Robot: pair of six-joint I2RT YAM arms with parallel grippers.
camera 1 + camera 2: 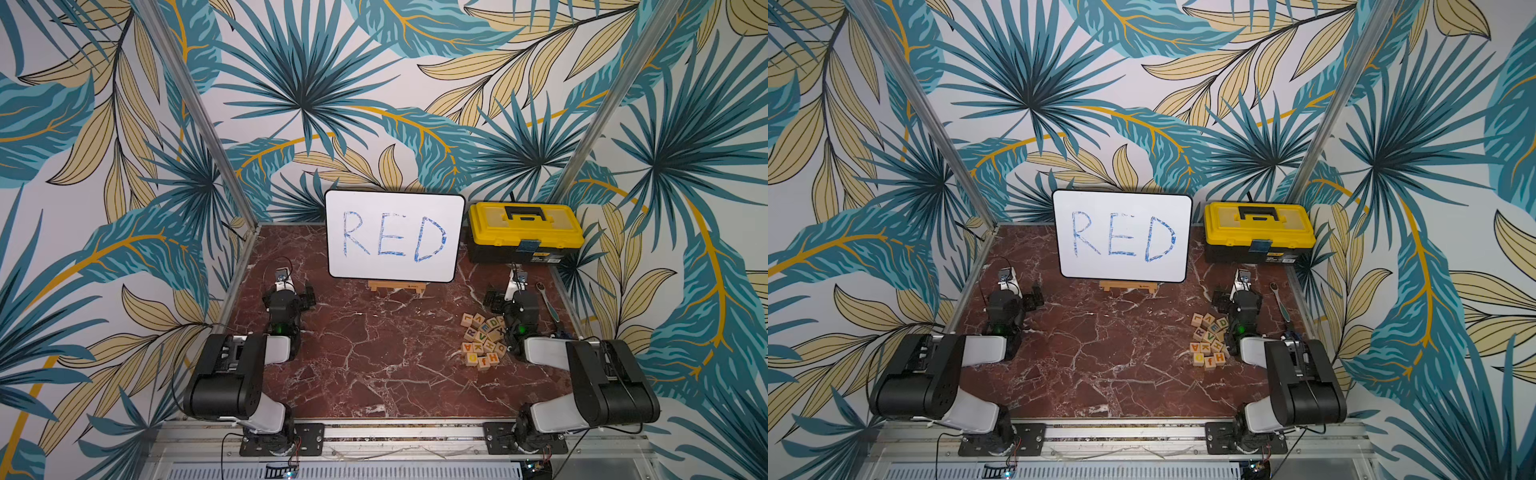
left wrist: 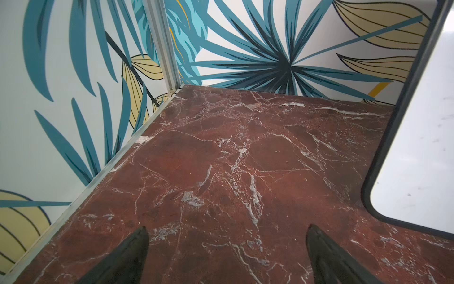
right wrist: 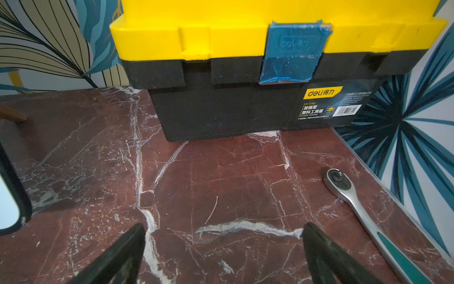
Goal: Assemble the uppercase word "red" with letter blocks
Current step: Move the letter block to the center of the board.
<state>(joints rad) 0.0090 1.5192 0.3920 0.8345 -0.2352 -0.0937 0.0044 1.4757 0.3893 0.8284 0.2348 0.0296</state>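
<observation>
Jaws of left gripper spread wide, holding nothing; right gripper likewise, above bare tabletop.

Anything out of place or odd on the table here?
A ratchet wrench lies loose outside the closed toolbox, unrelated to spelling. The toolbox latch is covered in ragged blue tape. The letter blocks sit jumbled, several tilted.
</observation>
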